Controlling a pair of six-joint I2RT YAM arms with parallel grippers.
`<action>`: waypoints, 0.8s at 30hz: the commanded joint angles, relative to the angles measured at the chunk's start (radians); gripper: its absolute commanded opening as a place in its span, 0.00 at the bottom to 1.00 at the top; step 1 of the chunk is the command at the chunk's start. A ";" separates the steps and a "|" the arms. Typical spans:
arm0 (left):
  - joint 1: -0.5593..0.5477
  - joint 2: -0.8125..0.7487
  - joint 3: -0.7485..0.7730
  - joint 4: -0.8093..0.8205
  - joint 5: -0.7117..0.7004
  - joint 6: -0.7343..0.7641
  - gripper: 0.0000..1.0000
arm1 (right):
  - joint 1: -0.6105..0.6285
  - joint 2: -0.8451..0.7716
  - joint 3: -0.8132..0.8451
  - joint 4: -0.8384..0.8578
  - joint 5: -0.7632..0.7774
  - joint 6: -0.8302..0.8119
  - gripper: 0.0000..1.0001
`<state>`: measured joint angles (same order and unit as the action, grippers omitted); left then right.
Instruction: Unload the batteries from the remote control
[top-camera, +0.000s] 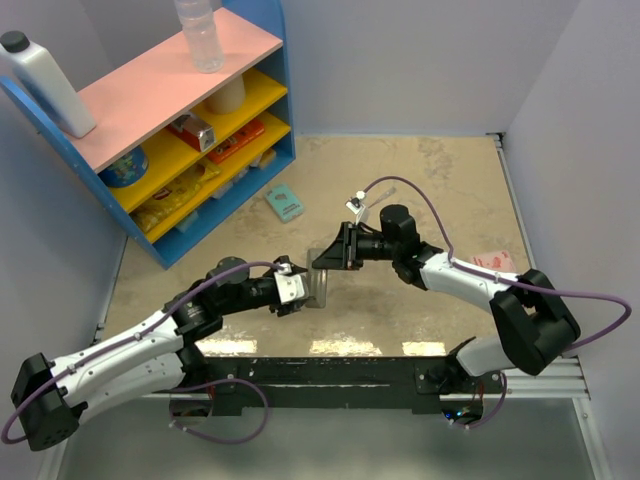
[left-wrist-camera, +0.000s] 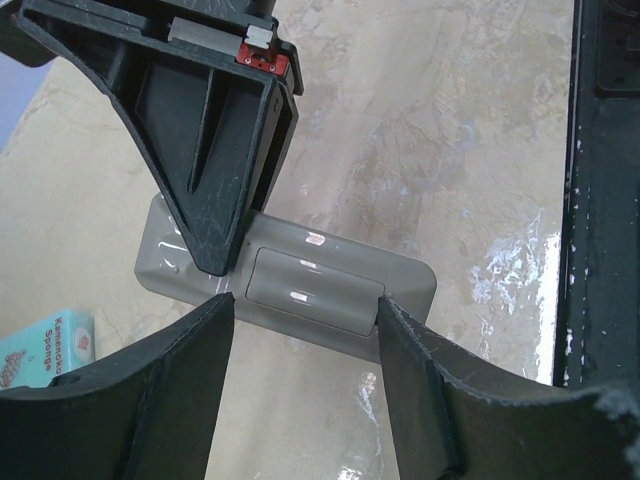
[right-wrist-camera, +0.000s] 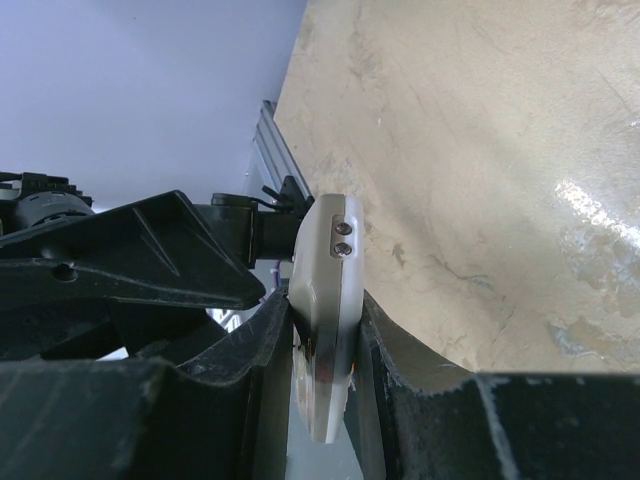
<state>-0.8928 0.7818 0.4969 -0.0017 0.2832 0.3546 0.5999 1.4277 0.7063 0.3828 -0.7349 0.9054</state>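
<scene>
My right gripper (right-wrist-camera: 322, 340) clamps the remote control (left-wrist-camera: 300, 280), left gripper (left-wrist-camera: 305, 320) apart; if I push hard it can slip out.

You have the slim grey rectangular remote control (top-camera: 322, 287) between the left gripper (left-wrist-camera: 305, 305) and right gripper (right-wrist-camera: 325, 335). The flat teal box (top-camera: 285, 203) lies behind it.

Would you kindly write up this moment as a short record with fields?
Held item: slim grey plastic remote control
Right pincer: shut on the remote, clamping its two flat faces
Left pincer: open, one finger on either side of the battery cover
Battery cover: rectangular grey panel, in place on the remote
Batteries: none visible
Also on the table: teal flat sponge box, beyond both arms
</scene>
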 joint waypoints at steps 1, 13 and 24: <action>-0.012 0.017 0.006 0.034 -0.021 0.041 0.64 | -0.005 -0.015 -0.004 0.068 -0.029 0.016 0.00; -0.021 0.022 -0.001 0.020 -0.001 0.050 0.65 | -0.005 -0.007 -0.013 0.085 -0.027 0.026 0.00; -0.023 0.040 0.000 0.025 -0.001 0.066 0.65 | -0.005 -0.009 -0.021 0.088 -0.026 0.027 0.00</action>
<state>-0.9104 0.8143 0.4969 -0.0170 0.2687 0.3866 0.5999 1.4277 0.6949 0.4198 -0.7353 0.9234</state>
